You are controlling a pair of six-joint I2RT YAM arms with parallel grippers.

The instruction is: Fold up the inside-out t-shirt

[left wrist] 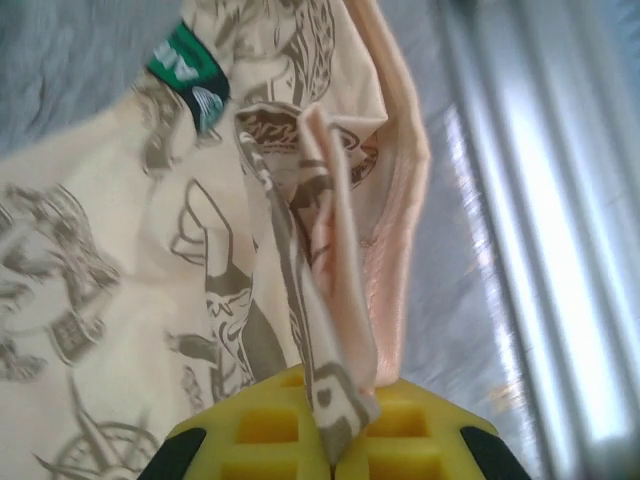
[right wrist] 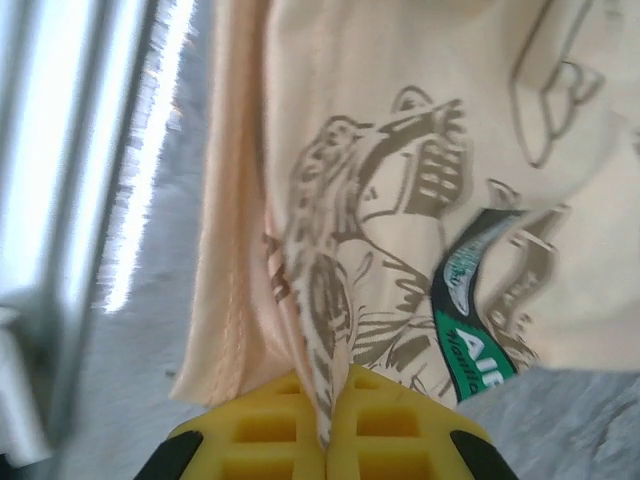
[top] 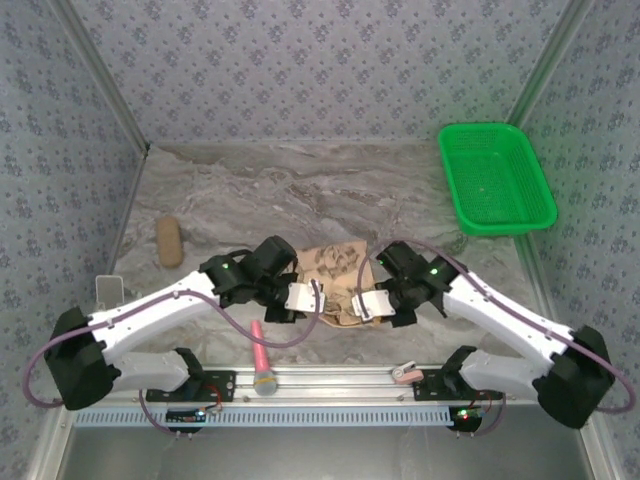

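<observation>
My left claw point(left wrist: 330, 425) is pinched tight on the inside-out t-shirt point(top: 335, 262), with a thin ridge of printed cloth squeezed between the yellow pads. My right claw point(right wrist: 325, 415) does the same, clamped on another pleat just beside a stitched hem. From above, both claws sit at the near edge of the shirt, one on each side. The shirt lies as a small, neat rectangle, its near edge lifted, in the middle of the surface point(top: 300, 190), between my two arms. It is well apart from the green basket point(top: 497, 178) in the far right corner.

As I judge it, the folding itself is already well along. I have a two-point hold and a small, neat shape to show. The far part of the cloth lies flat, with straight edges. The neck label point(left wrist: 190, 70) shows close to both grips, so I am probably holding near the collar, though I cannot tell exactly which edges I have. Dark motifs show on the cloth near my pads, but I cannot say for sure which face is outward.

What remains, I think, is the last folding and tidying. I need to finish the fold with the edge between my claws, lay it flat, then straighten the shirt into a tidy stack.
</observation>
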